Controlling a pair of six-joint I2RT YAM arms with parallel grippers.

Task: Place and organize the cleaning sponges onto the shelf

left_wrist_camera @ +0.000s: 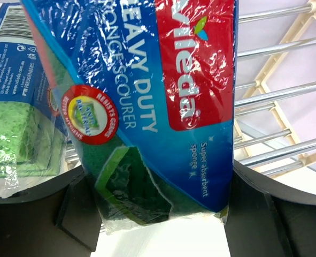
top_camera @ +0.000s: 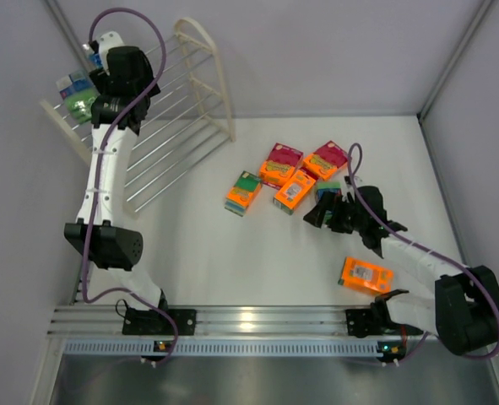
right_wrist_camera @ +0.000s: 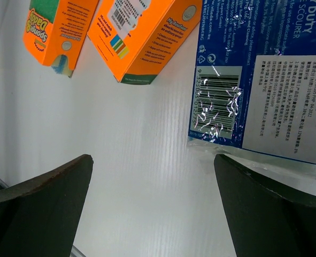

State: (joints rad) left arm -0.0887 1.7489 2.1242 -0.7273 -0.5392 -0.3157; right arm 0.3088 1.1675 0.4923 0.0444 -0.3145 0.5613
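My left gripper [top_camera: 131, 90] is up at the cream-white shelf [top_camera: 173, 126], opening around a green sponge pack with a blue-white label [left_wrist_camera: 163, 107]. In the left wrist view the pack is between the fingers over the shelf rods [left_wrist_camera: 286, 91], and another green pack [left_wrist_camera: 13, 134] lies on the shelf to its left. My right gripper [top_camera: 329, 213] is open and empty, low over the table, in the right wrist view [right_wrist_camera: 152, 209] just short of a blue-labelled pack [right_wrist_camera: 259, 80] lying barcode-up. Several orange packs [top_camera: 280, 164] lie in a cluster at centre table.
One orange pack [top_camera: 366, 274] lies apart near the right arm's base. Two orange packs [right_wrist_camera: 141, 37] show ahead and left of the right gripper. A ribbed aluminium rail [top_camera: 249, 325] runs along the near edge. Grey walls close the back and sides.
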